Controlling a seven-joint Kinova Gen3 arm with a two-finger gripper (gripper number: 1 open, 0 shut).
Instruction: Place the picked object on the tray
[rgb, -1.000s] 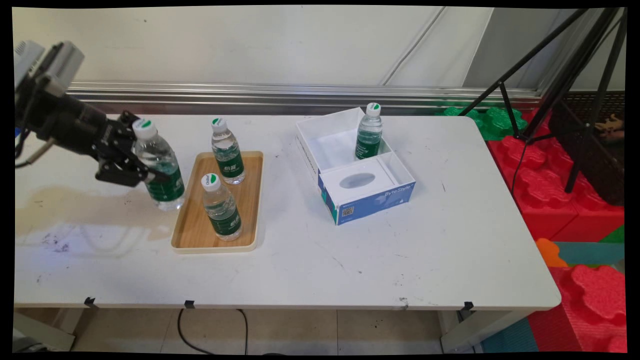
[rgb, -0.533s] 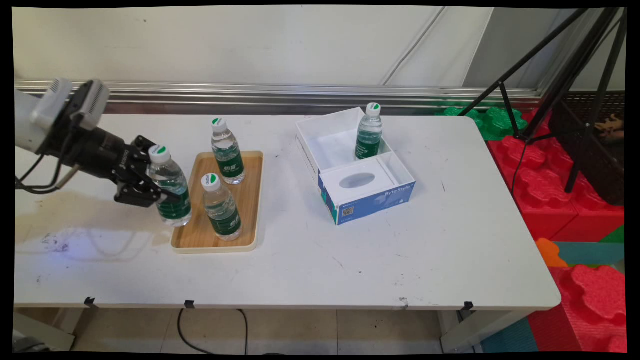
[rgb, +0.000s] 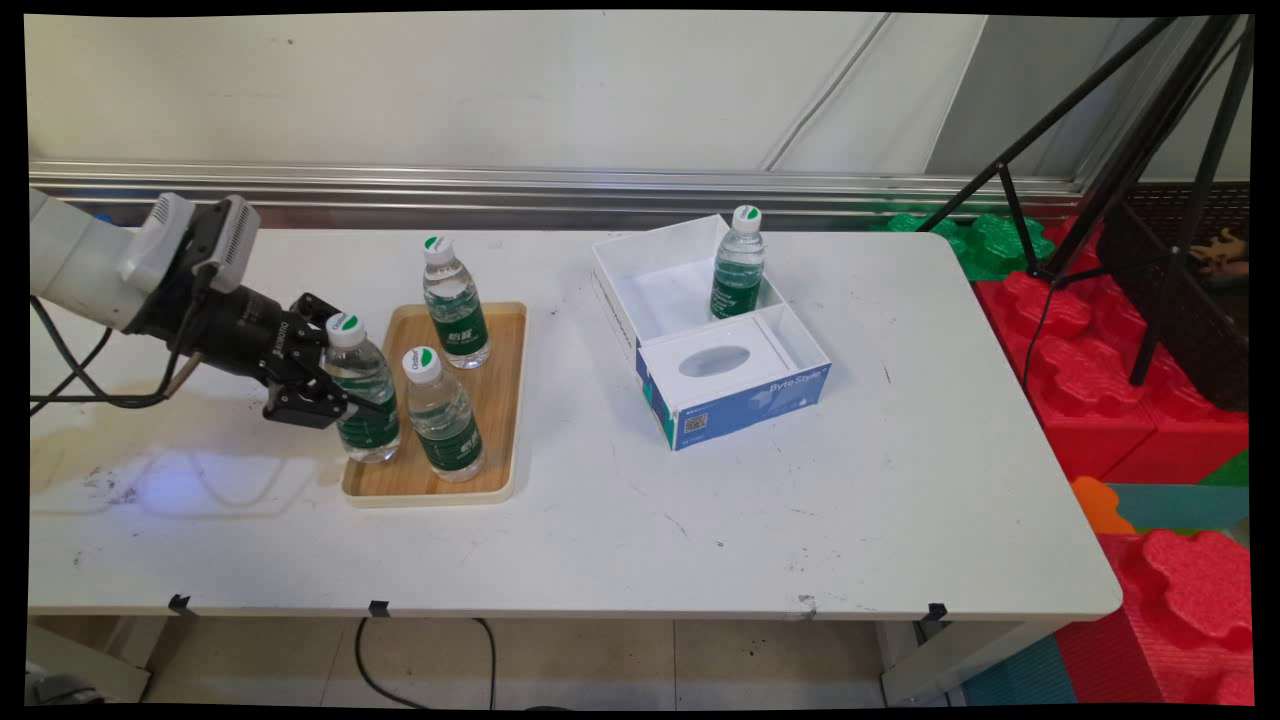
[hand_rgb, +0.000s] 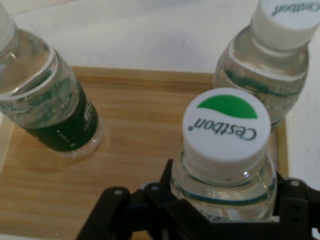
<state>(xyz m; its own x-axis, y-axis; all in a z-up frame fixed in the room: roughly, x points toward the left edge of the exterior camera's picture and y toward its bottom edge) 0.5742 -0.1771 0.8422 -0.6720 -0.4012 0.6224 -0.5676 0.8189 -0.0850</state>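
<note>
At the left of the main view the black pincer (rgb: 335, 395) is clenched round a water bottle (rgb: 364, 400) with a green label and a white cap, gripping it round the middle of the body, at the label. The bottle stands upright over the left edge of a wooden tray (rgb: 500, 400); whether its base rests on the tray cannot be told. From the hand view the pincer (hand_rgb: 222, 200) hugs the bottle (hand_rgb: 223, 165) on both sides, the cap lettered "Cestbon" facing the camera, with the tray (hand_rgb: 140, 125) beneath. Two more bottles stand upright on the tray: one (rgb: 443, 415) just right of the held bottle, near the tray's front, and one (rgb: 456, 303) at the tray's far end. In the hand view these show as a bottle at upper right (hand_rgb: 272, 60) and one at left (hand_rgb: 47, 105). To the right of centre on the white worktop (rgb: 850, 500) sits an open blue and white box (rgb: 740, 395), well apart from the tray, with a fourth bottle (rgb: 739, 264) standing upright in its rear compartment. A black tripod (rgb: 1150, 180) stands beyond the worktop's right end, above red foam blocks (rgb: 1180, 420).
</note>
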